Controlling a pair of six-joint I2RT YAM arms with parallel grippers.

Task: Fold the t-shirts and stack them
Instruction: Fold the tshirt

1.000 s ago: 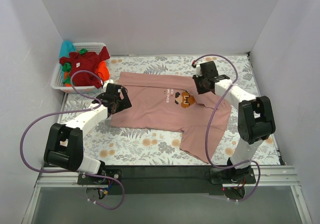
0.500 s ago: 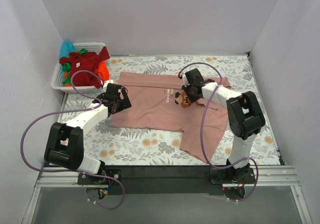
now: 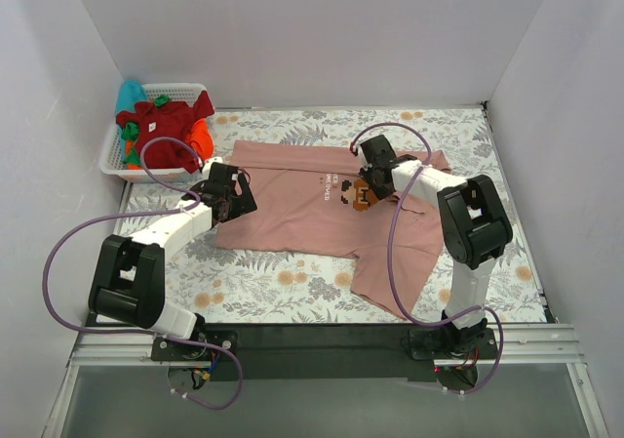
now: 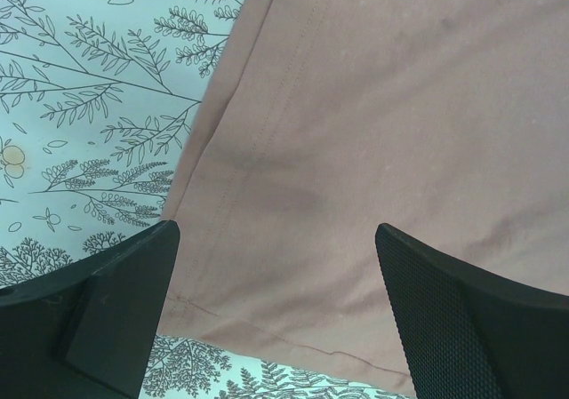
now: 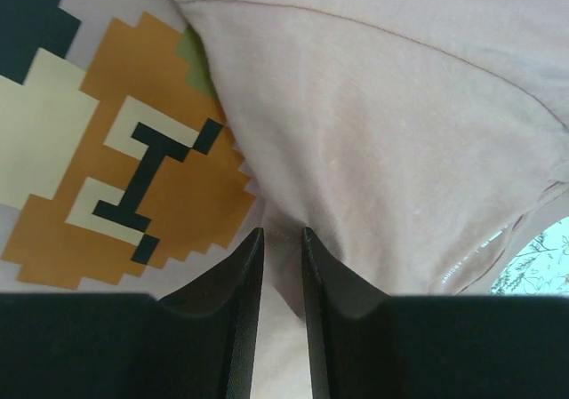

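Observation:
The dusty-pink t-shirt (image 3: 292, 209) lies spread on the floral cloth, its pixel-art print (image 3: 363, 194) facing up. My left gripper (image 3: 232, 196) is open low over the shirt's left hem corner; in the left wrist view (image 4: 276, 230) the pink fabric (image 4: 373, 106) lies between the wide-apart jaws. My right gripper (image 3: 370, 173) is over the chest. In the right wrist view (image 5: 282, 232) it is slightly open just over a fold of the pink shirt (image 5: 382, 132) lying over the print (image 5: 133, 168). Dark red (image 3: 161, 126), orange (image 3: 202, 134) and teal (image 3: 130, 95) shirts are heaped in the basket.
The white slatted basket (image 3: 112, 155) stands at the back left corner. The floral table cloth (image 3: 263, 282) shows in front of the shirt and at the right side. White walls close in the back and both sides.
My right gripper has lowered over the chest print. The left gripper has stayed at the hem corner.

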